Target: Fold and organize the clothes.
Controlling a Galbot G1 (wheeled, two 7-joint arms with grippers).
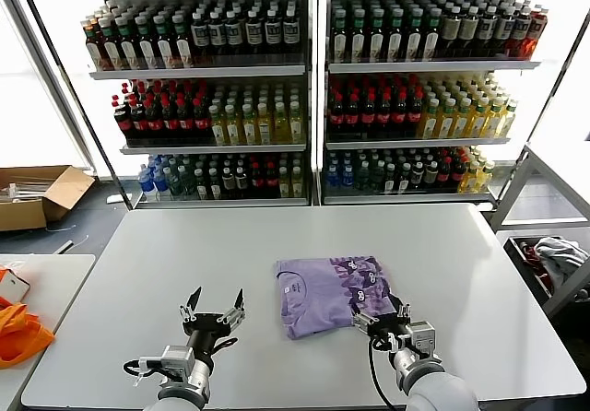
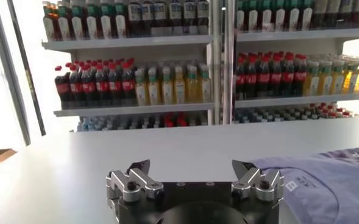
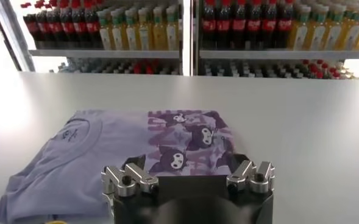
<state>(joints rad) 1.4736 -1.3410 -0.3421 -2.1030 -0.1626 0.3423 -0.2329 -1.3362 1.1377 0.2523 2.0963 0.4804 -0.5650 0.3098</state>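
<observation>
- Shirt (image 1: 330,293): lavender tee lies on the white table (image 1: 138,273), a little to the robot's right of centre, already folded into a compact rectangle. Collar label faces up on the left half; dark cartoon print shows on the right half.
- Fold quality, judged: edges look roughly square, though the near left corner bulges slightly in the right wrist view. Task appears close to done.
- Right gripper (image 1: 385,322): sits at the near right corner of the shirt, fingers spread apart, nothing pinched between them. Whether a fingertip touches the cloth, cannot tell.
- Step in hand, judged: letting go and clearing off the folded stack. To do it well, lift straight up before drawing back, so no fingertip snags the top layer and drags the fold open.
- Left gripper (image 1: 214,308): hovers over bare table, well apart from the shirt on its left side, fingers spread wide and empty.
- If tidying is wanted, a light press on the bulging corner should suffice.
- Surroundings: drink shelves (image 1: 313,70) behind the table; orange fabric (image 1: 17,330) on a side table to the left, uninvolved.
</observation>
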